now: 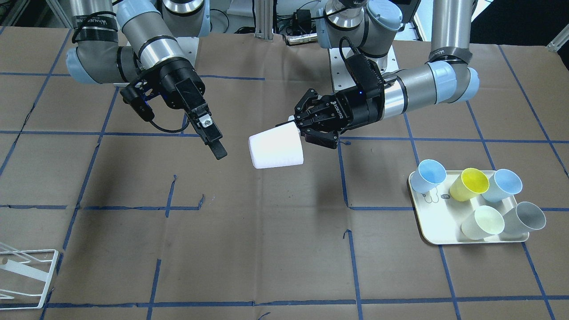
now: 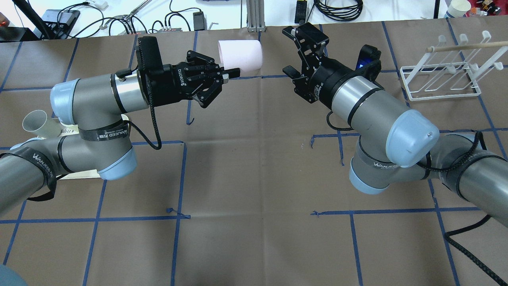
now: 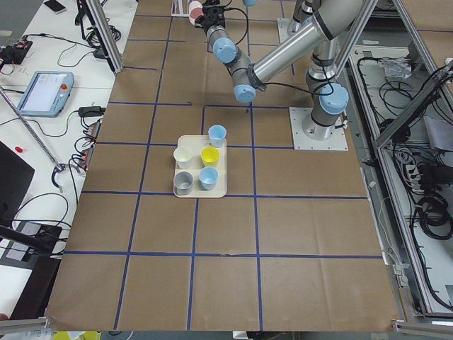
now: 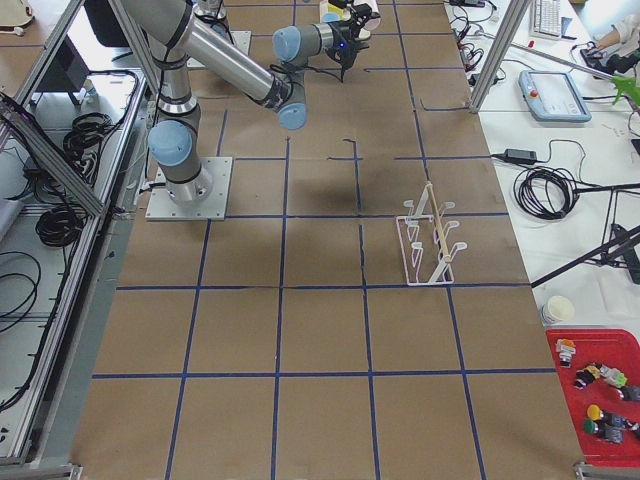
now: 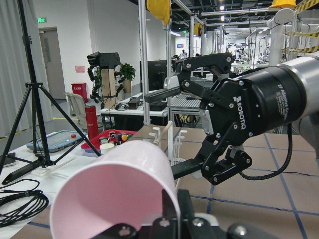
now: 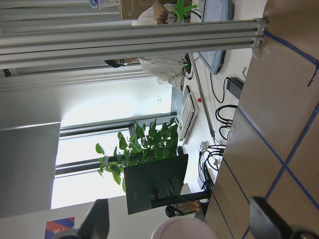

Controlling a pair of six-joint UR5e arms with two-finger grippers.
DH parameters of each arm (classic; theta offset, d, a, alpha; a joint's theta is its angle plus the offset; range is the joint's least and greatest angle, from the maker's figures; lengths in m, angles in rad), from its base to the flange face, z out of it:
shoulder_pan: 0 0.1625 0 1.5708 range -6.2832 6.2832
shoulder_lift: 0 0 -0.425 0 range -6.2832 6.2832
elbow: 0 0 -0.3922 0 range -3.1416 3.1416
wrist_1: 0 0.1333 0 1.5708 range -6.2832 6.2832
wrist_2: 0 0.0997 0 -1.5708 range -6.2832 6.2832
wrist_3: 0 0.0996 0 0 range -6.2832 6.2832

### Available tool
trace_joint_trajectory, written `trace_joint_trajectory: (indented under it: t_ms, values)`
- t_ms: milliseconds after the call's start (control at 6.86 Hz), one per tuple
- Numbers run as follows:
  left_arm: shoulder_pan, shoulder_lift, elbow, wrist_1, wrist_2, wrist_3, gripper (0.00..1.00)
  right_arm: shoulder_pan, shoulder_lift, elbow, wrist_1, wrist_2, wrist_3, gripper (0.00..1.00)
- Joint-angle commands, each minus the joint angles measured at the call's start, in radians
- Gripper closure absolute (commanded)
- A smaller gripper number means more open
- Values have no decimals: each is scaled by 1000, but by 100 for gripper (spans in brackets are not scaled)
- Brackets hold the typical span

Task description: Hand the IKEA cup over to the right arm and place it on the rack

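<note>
My left gripper is shut on the rim of a pale pink IKEA cup and holds it on its side above the table's middle. The front view shows the cup at the left gripper, its closed bottom toward the right arm. My right gripper is open and empty, a short gap from the cup. In the left wrist view the cup fills the foreground, with the open right gripper facing it. The right wrist view shows the cup's end between its spread fingers. The white wire rack stands at the far right.
A cream tray on my left side holds several cups: two blue, a yellow, a pale green and a grey one. The rack also shows at the front view's lower left corner. Brown paper with blue tape lines covers the table.
</note>
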Motion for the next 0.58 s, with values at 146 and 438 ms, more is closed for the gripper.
trace_joint_trajectory:
  t_ms: [146,438]
  values:
    - [0,0,0,0,0,0,100,61,14,0,-37,-161,7,2]
    - [0,1,0,3,0,-16,100,122,58,-25,-77,-217,40,2]
